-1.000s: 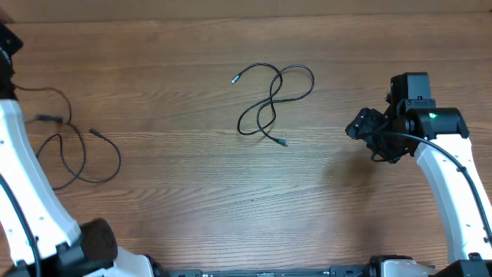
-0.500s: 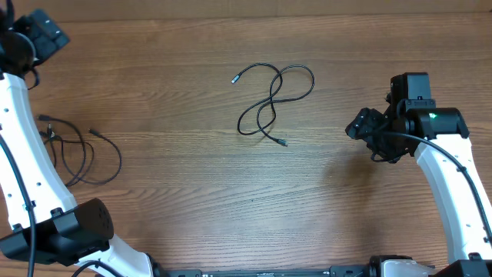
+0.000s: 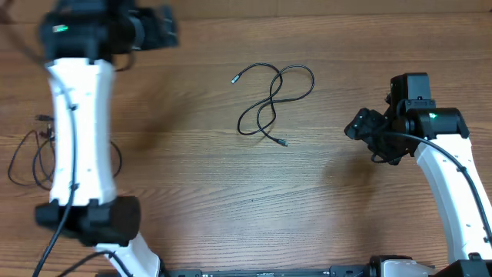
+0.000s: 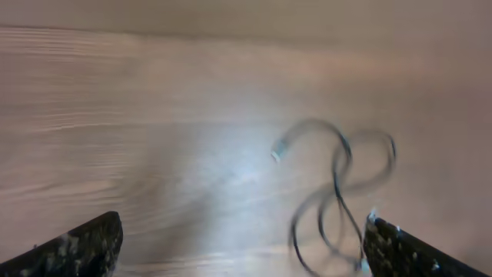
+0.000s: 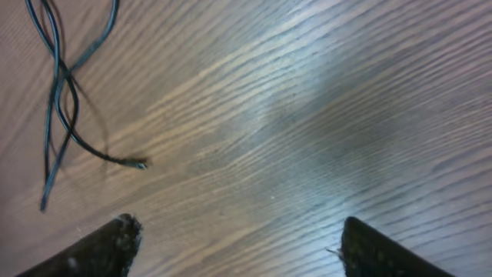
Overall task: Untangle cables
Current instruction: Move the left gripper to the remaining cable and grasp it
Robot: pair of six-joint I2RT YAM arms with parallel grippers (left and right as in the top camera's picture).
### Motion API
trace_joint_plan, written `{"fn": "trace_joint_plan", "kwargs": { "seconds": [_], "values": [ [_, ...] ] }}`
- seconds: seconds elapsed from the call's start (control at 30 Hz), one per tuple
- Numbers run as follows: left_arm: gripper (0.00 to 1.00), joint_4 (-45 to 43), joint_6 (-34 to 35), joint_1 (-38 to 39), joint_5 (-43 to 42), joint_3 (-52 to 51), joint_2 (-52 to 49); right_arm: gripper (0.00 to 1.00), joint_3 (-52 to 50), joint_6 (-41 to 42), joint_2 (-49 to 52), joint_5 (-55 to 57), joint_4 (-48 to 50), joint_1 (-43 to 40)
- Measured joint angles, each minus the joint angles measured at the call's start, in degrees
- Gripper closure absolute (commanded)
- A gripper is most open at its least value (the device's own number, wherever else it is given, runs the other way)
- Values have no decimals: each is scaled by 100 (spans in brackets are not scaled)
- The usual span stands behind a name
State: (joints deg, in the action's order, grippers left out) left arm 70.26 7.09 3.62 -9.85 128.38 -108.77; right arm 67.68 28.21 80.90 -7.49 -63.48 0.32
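- Your left arm point(image 3: 77, 138) reaches from its base at the near edge straight out to the far side. Its long white link runs almost in line with the overhead view's left side, and it looks blurred.
- At the far end of that arm, your left hand point(image 3: 167, 29) points toward the right. In the wrist view its fingers point(image 4: 77, 246) stand wide apart and grip nothing.
- Your right arm point(image 3: 446, 185) comes up from the near right corner and bends inward at the wrist.
- Your right hand point(image 3: 355, 127) points left toward the middle. Its fingers point(image 5: 115, 238) are also spread wide and hold nothing.
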Motion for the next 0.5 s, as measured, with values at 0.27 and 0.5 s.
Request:
{"fn": "trace_joint_plan", "kwargs": {
  "seconds": [0.27, 0.5],
  "values": [
    [0, 581, -1576, 1298, -354, -26, -1180, 14, 0, 4, 0, 0, -37, 0],
    [0, 697, -2129, 2090, -393, -37, -2142, 13, 0, 4, 0, -2, -39, 0]
  ]
}}
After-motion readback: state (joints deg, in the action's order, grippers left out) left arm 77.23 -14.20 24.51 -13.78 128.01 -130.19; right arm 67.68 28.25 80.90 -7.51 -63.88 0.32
